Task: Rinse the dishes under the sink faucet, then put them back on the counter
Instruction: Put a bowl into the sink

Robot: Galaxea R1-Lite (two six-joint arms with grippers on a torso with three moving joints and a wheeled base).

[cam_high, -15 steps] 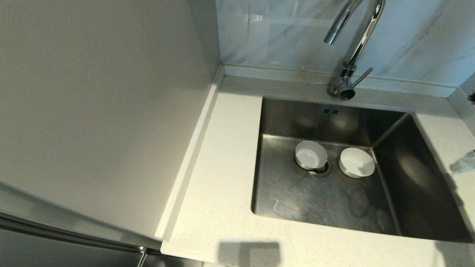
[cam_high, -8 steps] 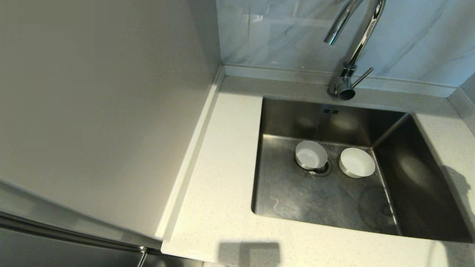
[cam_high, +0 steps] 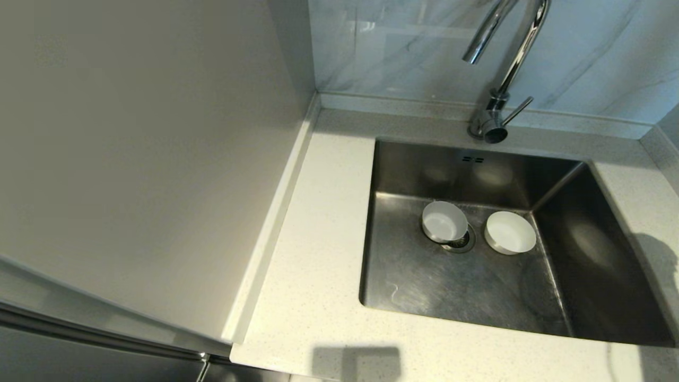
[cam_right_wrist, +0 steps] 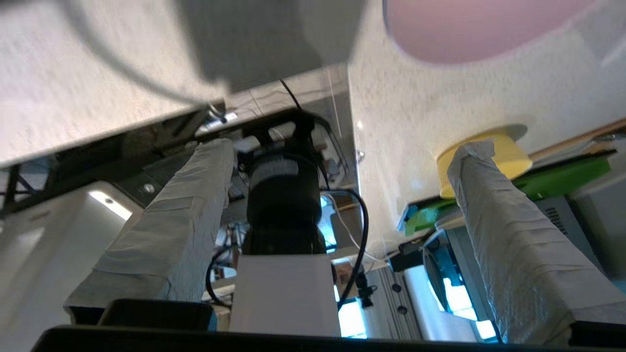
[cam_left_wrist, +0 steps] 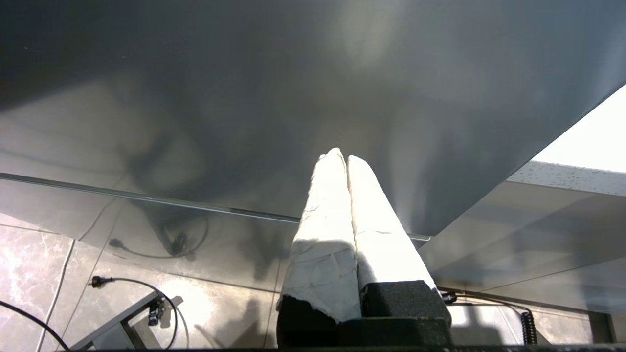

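2 white bowls are seen on the sink (cam_high: 408, 276) floor: one (cam_high: 444, 222) over the drain, the other (cam_high: 510, 232) just to its right, below the faucet (cam_high: 501, 58). A pink bowl (cam_right_wrist: 469, 29) sits on the counter (cam_right_wrist: 415, 146). The left gripper (cam_left_wrist: 341, 159) is pressed together, holding nothing; the right gripper (cam_right_wrist: 342, 161) is spread wide.
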